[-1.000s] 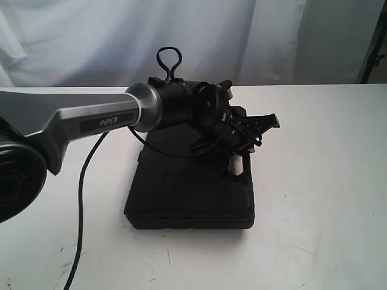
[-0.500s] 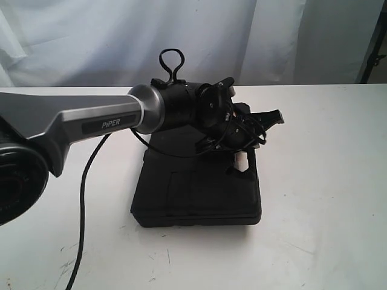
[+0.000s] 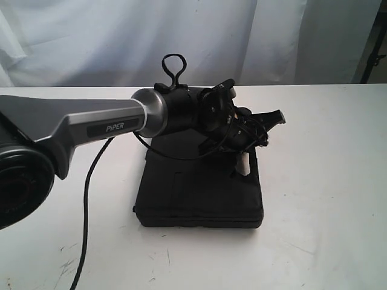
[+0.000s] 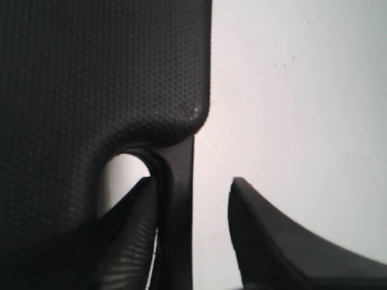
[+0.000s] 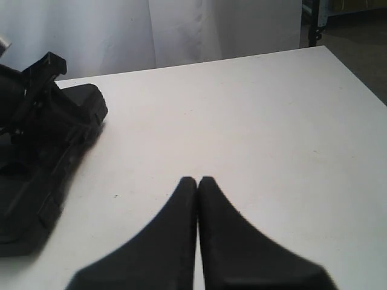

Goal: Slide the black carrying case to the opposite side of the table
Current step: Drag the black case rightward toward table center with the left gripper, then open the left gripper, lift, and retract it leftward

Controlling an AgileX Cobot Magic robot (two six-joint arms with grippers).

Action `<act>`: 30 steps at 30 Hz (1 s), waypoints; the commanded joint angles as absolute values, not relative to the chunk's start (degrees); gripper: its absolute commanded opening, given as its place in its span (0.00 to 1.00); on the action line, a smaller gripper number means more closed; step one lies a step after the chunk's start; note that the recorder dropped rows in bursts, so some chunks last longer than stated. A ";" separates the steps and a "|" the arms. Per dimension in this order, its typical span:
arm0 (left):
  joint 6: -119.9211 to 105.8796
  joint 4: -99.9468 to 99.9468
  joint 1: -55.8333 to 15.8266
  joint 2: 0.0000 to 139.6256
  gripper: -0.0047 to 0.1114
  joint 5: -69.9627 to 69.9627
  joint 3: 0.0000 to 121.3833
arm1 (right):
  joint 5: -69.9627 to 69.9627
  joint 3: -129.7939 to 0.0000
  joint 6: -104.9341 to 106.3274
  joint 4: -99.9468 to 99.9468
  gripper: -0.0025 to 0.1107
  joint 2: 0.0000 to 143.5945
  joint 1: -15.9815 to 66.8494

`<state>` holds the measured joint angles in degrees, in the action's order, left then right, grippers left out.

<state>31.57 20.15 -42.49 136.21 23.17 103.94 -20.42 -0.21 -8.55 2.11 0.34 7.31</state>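
Note:
The black carrying case [image 3: 199,193] lies flat on the white table [image 3: 326,181], near the middle. My left gripper [image 3: 245,162] reaches down at the case's right end. In the left wrist view the gripper [image 4: 192,181] is open and straddles the case's handle bar [image 4: 181,205]: one finger sits inside the handle opening against the bar, the other stands apart over the table [image 4: 290,90]. The textured case lid [image 4: 91,78] fills the left of that view. My right gripper [image 5: 198,179] is shut and empty, hovering over the table [image 5: 242,109] to the right of the case [image 5: 36,157].
A black cable [image 3: 84,205] hangs from the left arm [image 3: 91,124] down to the table's front. White curtains [image 3: 121,36] close off the back. The table's right edge [image 5: 357,75] and a dark stand [image 3: 373,54] lie beyond it.
The left arm and the case have moved together a little to the right across the table. The right gripper has not moved.

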 commanded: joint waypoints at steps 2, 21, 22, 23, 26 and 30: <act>31.09 22.21 -42.87 136.03 0.48 19.16 104.34 | -20.12 0.00 -8.46 2.04 0.02 0.00 6.86; 29.45 9.87 -42.26 132.12 0.28 28.96 112.47 | -20.12 0.00 -8.46 2.04 0.02 0.00 6.86; 29.45 8.35 -42.26 131.27 0.20 29.57 112.63 | -20.12 0.00 -8.46 2.04 0.02 0.00 6.86; 29.45 6.37 -42.26 130.38 0.12 30.47 112.90 | -20.12 0.00 -8.46 2.04 0.02 0.00 6.86; 29.45 -0.67 -42.26 127.39 0.04 32.19 112.98 | -20.12 0.00 -8.46 2.04 0.02 0.00 6.86; 29.45 -7.60 -42.26 124.78 0.04 36.10 112.98 | -20.12 0.00 -8.46 2.04 0.02 0.00 6.86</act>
<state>29.85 -2.85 -42.32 126.83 33.60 112.68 -20.42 -0.21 -8.55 2.11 0.34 7.31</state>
